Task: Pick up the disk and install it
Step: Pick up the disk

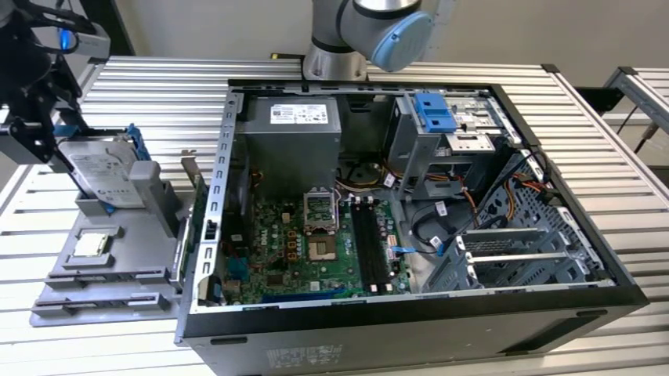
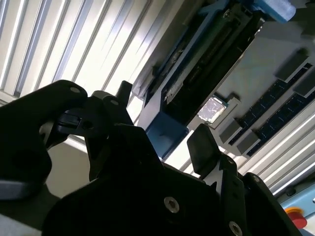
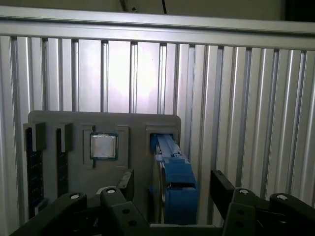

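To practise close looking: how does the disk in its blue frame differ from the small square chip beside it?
The disk stands on edge in its slot; the chip lies flat in a recess. The disk is far larger and oblong; the chip is small and square. The disk has a blue frame; the chip has none. Both are silvery and sit in one grey tray.

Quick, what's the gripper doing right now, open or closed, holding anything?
Gripper: open, holding nothing; its fingers sit on either side of the disk, which stands in the grey holder.
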{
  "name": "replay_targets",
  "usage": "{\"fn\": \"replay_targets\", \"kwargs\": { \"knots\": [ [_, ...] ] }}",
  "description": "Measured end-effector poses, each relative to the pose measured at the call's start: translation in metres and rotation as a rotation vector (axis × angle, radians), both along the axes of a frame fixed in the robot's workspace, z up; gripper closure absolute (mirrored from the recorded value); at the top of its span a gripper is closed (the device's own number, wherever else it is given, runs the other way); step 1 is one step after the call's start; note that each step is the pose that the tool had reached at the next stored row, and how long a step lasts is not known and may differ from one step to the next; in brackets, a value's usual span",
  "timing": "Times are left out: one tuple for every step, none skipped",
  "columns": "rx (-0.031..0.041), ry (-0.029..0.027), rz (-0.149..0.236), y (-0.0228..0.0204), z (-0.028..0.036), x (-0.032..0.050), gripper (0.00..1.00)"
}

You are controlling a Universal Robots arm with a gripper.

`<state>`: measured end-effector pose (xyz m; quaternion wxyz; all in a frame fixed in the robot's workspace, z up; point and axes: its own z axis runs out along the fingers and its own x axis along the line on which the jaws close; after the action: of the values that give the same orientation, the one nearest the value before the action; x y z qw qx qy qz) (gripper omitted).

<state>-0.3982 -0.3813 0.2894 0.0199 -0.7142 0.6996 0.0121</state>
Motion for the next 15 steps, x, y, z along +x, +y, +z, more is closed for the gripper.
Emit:
{"fn": "replay_targets", "kwargs": {
  "knots": [
    [0.0002, -0.0002, 0.0, 0.0, -0.0005, 0.0, 0.0],
    [0.0002, -0.0003, 0.0, 0.0, -0.0009, 0.0, 0.0],
    [0.0002, -0.0002, 0.0, 0.0, -0.0012, 0.0, 0.0],
    [0.0001, -0.0001, 0.0, 0.0, -0.0015, 0.0, 0.0],
    [0.0002, -0.0001, 0.0, 0.0, -0.0017, 0.0003, 0.0],
    [0.0004, -0.0001, 0.0, 0.0, -0.002, 0.0004, 0.0],
    [0.0006, -0.0001, 0.0, 0.0, -0.0024, 0.0007, 0.0],
    [0.001, -0.0003, 0.0, 0.0, -0.0029, 0.0009, 0.0],
    [0.0013, -0.0004, 0.0, 0.0, -0.0036, 0.0009, 0.0],
    [0.0015, -0.0003, 0.0, 0.0, -0.0044, 0.0009, 0.0],
    [0.0015, -0.0001, 0.0, 0.0, -0.0052, 0.001, 0.0],
    [0.0015, -0.0002, 0.0, 0.0, -0.006, 0.001, 0.0],
    [0.0015, -0.0002, 0.0, 0.0, -0.0067, 0.001, 0.0],
    [0.0015, -0.0001, 0.0, 0.0, -0.0075, 0.001, 0.0],
    [0.0014, 0.0, 0.0, 0.0001, -0.0085, 0.0011, 0.0]
  ]
}}
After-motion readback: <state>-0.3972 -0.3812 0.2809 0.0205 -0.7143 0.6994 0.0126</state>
